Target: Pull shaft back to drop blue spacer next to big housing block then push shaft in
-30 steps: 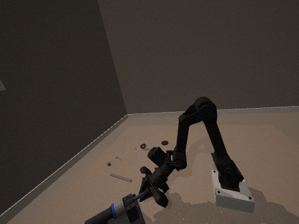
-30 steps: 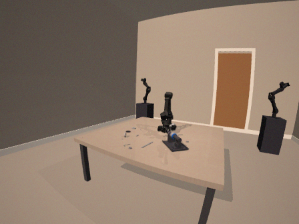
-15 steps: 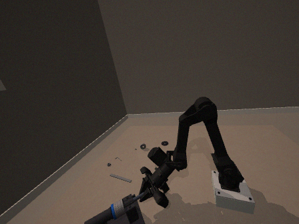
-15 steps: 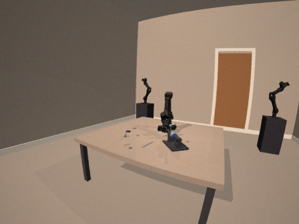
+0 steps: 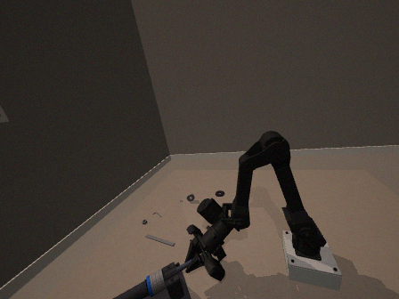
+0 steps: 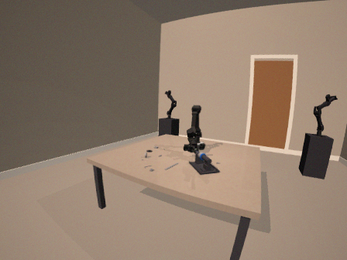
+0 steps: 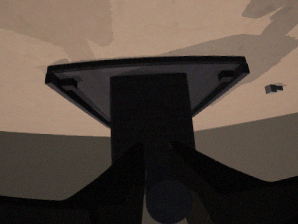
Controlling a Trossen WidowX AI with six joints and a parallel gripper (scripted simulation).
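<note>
The thin grey shaft [image 5: 183,266] slants up out of the dark fixture; a round end [image 7: 169,201], apparently the shaft's, shows low in the wrist view. My gripper [image 5: 194,262] [image 7: 156,149] is shut on the shaft outside the fixture's upright block [image 7: 150,105]. The blue spacer [image 5: 150,286] [image 6: 201,156] sits on the shaft line against the big dark housing [image 5: 130,293]. Pale grey spacers [image 5: 157,278] fill the stretch between it and the upright block; their number is unclear. The shaft inside the spacers and housing is hidden.
The fixture stands on a dark base plate [image 6: 205,170] [image 7: 150,61]. A small grey block [image 7: 271,89] lies beside it. A flat grey bar [image 5: 160,240], a nut [image 5: 144,222] and two dark rings [image 5: 191,197] [image 5: 220,193] lie on the table.
</note>
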